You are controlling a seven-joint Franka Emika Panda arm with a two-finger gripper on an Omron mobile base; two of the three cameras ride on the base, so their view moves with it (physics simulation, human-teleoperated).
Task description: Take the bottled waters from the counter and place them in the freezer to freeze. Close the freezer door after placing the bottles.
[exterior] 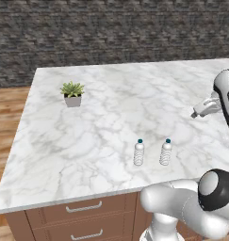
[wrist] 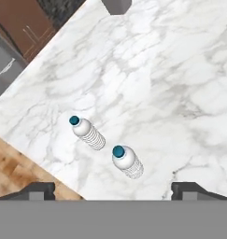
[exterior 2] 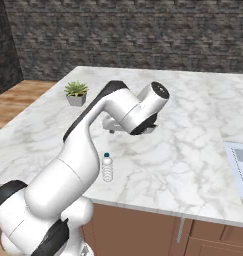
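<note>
Two bottled waters, clear and ribbed with teal caps, stand upright side by side near the front edge of the white marble counter [exterior: 111, 103]: one bottle [exterior: 139, 153] on the left, the other [exterior: 166, 152] on the right. In the hand view they appear from above as one bottle [wrist: 89, 133] and another bottle [wrist: 126, 161]. In the right base view a single bottle [exterior 2: 107, 168] shows beside the arm. My gripper [wrist: 117, 187] hangs high above the bottles, open, with nothing between its fingertips [wrist: 40, 190]. The freezer and its door are out of view.
A small potted plant [exterior: 72, 93] stands at the counter's back left. Brown drawers [exterior: 83, 207] with silver handles sit under the front edge. A pale grey inset [exterior 2: 239, 165] lies at the counter's right end. Wooden floor lies to the left.
</note>
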